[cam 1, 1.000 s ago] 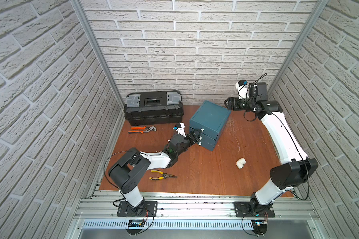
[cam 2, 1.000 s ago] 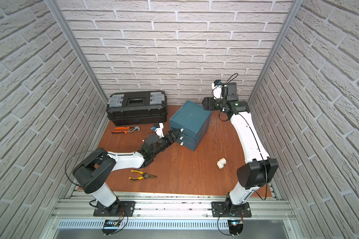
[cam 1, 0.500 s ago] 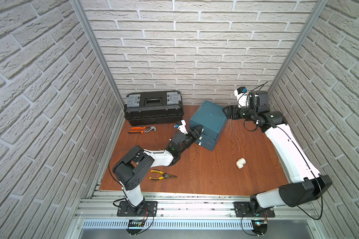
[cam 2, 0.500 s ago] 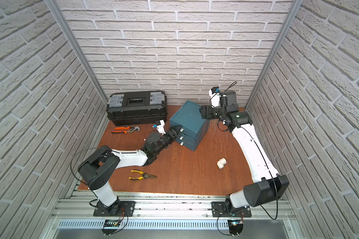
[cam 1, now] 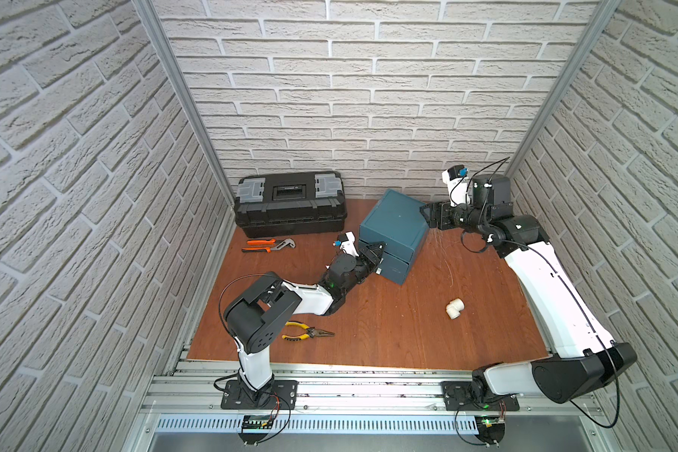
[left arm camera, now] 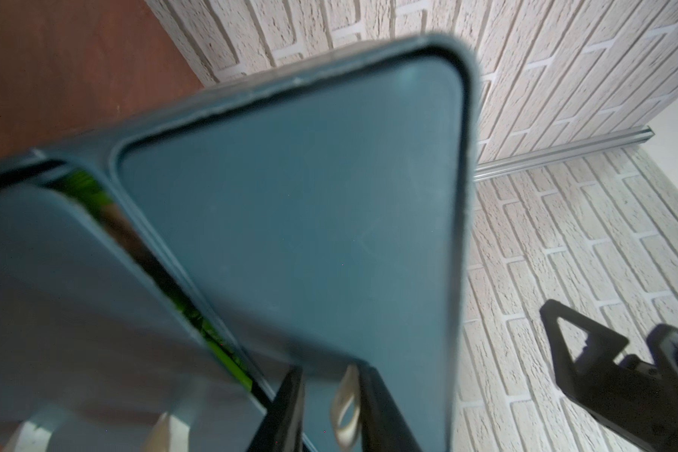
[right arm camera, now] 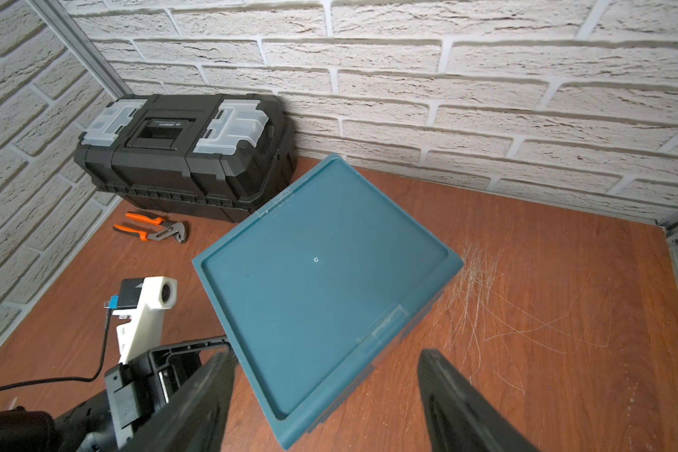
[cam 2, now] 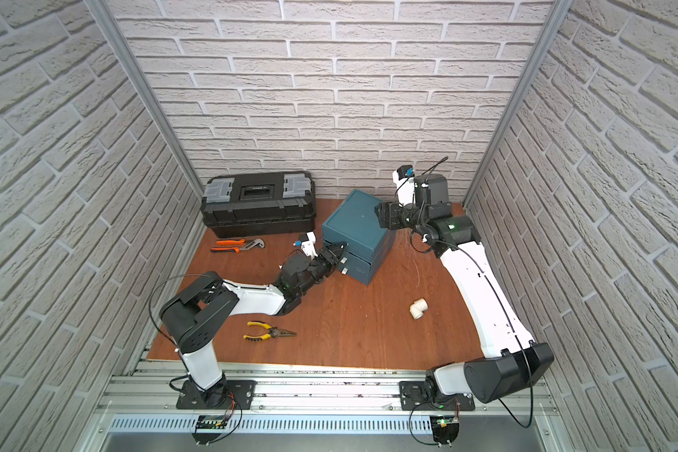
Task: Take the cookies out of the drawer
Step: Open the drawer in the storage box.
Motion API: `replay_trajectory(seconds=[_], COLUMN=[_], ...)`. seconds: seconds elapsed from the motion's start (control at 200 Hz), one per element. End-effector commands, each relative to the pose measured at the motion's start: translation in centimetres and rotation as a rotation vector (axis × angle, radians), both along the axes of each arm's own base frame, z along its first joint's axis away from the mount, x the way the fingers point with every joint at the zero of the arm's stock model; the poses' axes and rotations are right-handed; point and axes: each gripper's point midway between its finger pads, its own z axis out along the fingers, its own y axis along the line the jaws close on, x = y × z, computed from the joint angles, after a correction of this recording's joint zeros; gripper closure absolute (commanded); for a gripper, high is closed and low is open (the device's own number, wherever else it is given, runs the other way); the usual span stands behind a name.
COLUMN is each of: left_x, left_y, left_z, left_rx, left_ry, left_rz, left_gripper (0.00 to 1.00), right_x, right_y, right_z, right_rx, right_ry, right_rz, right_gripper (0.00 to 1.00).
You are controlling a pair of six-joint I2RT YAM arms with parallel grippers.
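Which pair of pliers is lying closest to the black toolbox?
The orange-handled pliers, just in front of the toolbox; the yellow-handled pair lies near the front edge.

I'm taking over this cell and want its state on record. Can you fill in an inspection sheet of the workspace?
Surface: wooden table, scratched beside the drawer unit.
Job's things: cookies, only a green sliver showing in a slit of the drawer unit; none out on the table.
Clutter: toolbox, orange pliers, yellow pliers, pipe elbow.
Pincers: left pincer straddles a white drawer handle, grip unsure; right pincer open, at a top corner of the drawer unit.
Cables: black cable slack by the left wrist; none seen caught.
Surroundings: brick-look walls, metal rail in front.
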Motion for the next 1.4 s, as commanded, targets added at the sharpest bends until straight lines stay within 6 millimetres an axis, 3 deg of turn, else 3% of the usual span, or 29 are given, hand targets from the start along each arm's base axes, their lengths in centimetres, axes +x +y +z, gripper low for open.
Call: replay_trajectory(seconds=[0.0,0.25,0.555,0.75,1.155,1.22,1.395], left_x=[0.1,-0.1,-1.3,-2.8,-6.5,-7.1,-8.6], left_y=[-0.3,0.0,0.8,1.2,3.5,3.8,5.0], left_z=[2.1,2.7,2.7,2.1,0.9,0.8,0.2], left_rx=[-0.048,-0.053,-0.031,-0.01,0.082,0.106,0.129], left_ry=[-0.049,-0.057,-0.042,-0.024,-0.004,0.0,0.017], left_rz=[0.003,0.009,0.009,0.004,0.025,0.021,0.015], left_gripper=[0.8,1.0,1.0,1.0,1.0,1.0,1.0], right_x=[-1.2,-3.4,-5.5,-6.4,-6.2,-6.0,-5.6], right_y=[1.6,6.0,8.6,10.3,10.8,10.8,11.2], right_z=[1.9,-0.5,-4.1,-5.8,-6.3,-6.4,-6.8], right_rx=[0.006,-0.091,-0.165,-0.202,-0.25,-0.26,-0.333], right_ry=[-0.058,-0.02,0.117,0.203,0.279,0.3,0.319], right_rz=[0.049,0.183,0.265,0.309,0.305,0.303,0.344], right_gripper=[0.23,0.24,0.25,0.35,0.51,0.59,0.59])
